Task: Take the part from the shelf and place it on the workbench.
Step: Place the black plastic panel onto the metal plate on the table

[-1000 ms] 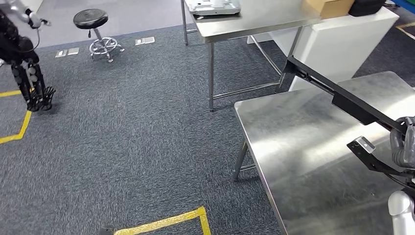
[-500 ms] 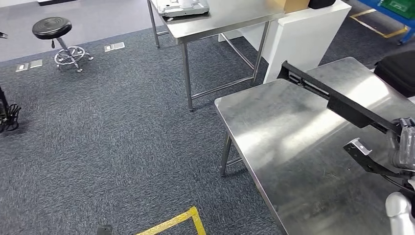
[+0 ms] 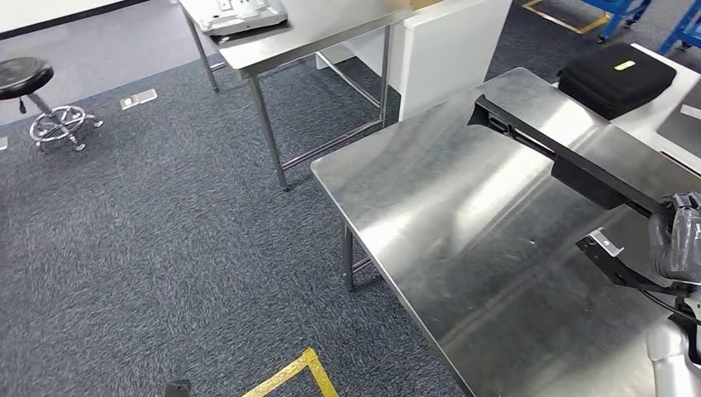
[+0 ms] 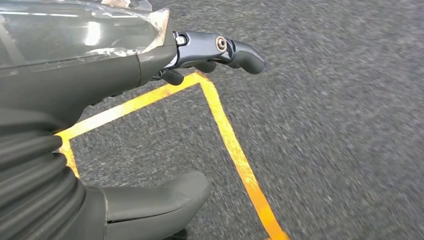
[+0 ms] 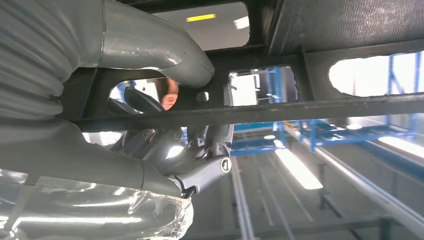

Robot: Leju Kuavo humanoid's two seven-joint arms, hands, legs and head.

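Note:
The part (image 3: pixel 579 169) is a long black metal frame with a bracket end, and it hangs slanted over the steel workbench (image 3: pixel 463 207). My right hand (image 3: pixel 676 244) grips its near end at the right edge of the head view. In the right wrist view the thumb and fingers of the right hand (image 5: pixel 150 150) wrap a black bar of the part (image 5: pixel 300 107). My left hand (image 4: pixel 100 75) hangs over the carpet with its fingers apart and nothing in it.
A black case (image 3: pixel 616 78) lies at the workbench's far right. Behind stand a second steel table (image 3: pixel 331 33) with a grey device (image 3: pixel 244 12), and a white cabinet (image 3: pixel 446 50). A stool (image 3: pixel 33 91) is far left. Yellow floor tape (image 3: pixel 285 376) runs near my feet.
The camera has turned right, so the whole scene has slid left and the workbench and black case have come further into view. The part stays in my right hand.

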